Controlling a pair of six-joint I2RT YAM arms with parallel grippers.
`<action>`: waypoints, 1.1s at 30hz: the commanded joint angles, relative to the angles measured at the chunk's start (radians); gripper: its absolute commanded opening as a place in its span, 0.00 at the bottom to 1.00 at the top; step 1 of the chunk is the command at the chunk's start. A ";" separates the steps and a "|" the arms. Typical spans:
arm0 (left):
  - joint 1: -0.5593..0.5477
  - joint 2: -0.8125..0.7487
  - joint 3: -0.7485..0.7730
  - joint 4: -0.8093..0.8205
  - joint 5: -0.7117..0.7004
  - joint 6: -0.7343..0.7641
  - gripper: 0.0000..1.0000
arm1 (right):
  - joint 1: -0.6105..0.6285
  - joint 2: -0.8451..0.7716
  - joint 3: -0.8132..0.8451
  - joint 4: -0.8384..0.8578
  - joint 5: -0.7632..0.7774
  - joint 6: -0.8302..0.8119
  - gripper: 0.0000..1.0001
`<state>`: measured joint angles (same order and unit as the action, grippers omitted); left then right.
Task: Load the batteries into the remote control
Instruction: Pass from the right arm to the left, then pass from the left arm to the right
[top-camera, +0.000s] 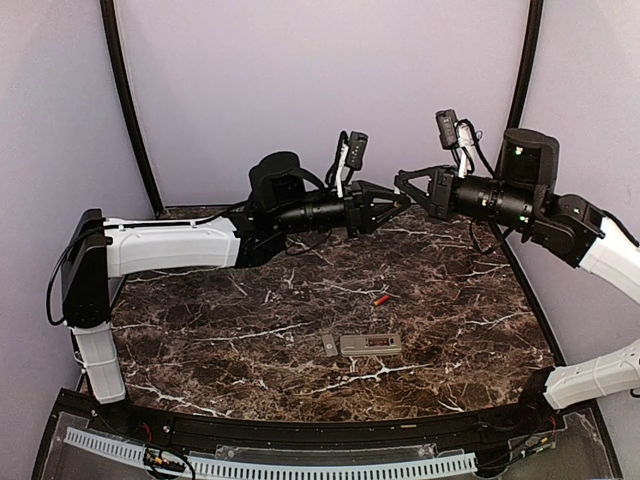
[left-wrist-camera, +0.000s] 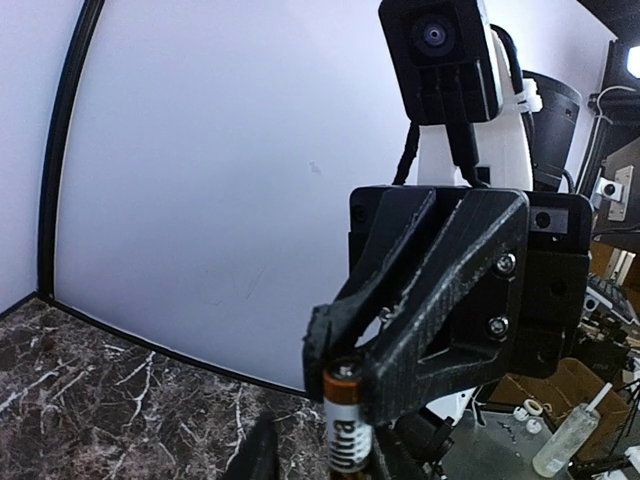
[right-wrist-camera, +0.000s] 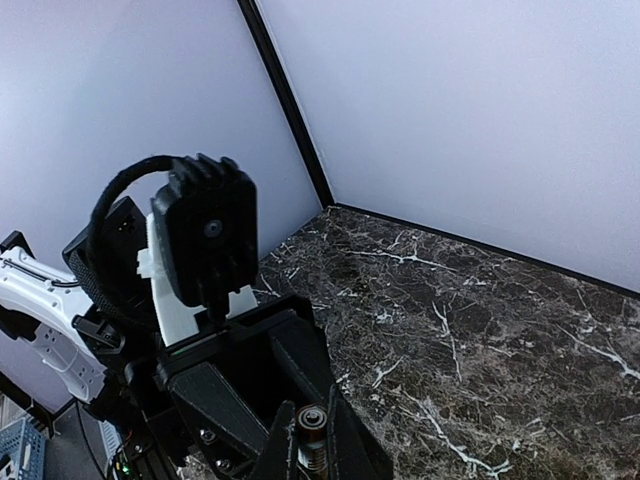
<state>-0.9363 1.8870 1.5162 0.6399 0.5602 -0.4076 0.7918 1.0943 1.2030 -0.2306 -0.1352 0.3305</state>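
Observation:
Both arms are raised above the table and their grippers meet tip to tip. My right gripper (top-camera: 403, 183) (left-wrist-camera: 345, 350) (right-wrist-camera: 315, 430) is shut on the copper-topped end of a battery (left-wrist-camera: 347, 425) (right-wrist-camera: 316, 428) with a pale "Ultra" label. My left gripper (top-camera: 400, 203) (left-wrist-camera: 330, 460) straddles the lower part of that battery, jaws narrowed, with a gap still showing beside its left finger (left-wrist-camera: 257, 452). A second battery (top-camera: 381, 299), red, lies on the marble. The remote control (top-camera: 370, 345) lies back-up near the front, something reddish in its recess.
A small grey cover piece (top-camera: 331, 344) lies just left of the remote. The marble tabletop (top-camera: 200, 330) is walled by pale panels at the back and sides. A perforated white strip (top-camera: 270, 465) runs along the near edge.

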 joint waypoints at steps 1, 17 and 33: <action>-0.003 -0.001 0.022 -0.006 0.010 0.014 0.19 | 0.009 -0.006 -0.018 0.030 -0.003 0.012 0.00; -0.008 -0.048 -0.019 -0.165 -0.020 0.260 0.00 | -0.021 -0.012 0.126 -0.231 0.020 -0.055 0.63; -0.064 -0.127 -0.073 -0.450 -0.272 0.752 0.00 | -0.233 0.244 0.350 -0.707 -0.487 0.084 0.58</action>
<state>-0.9997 1.8088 1.4685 0.2306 0.3222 0.2871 0.5663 1.3655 1.5940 -0.9478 -0.4671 0.3450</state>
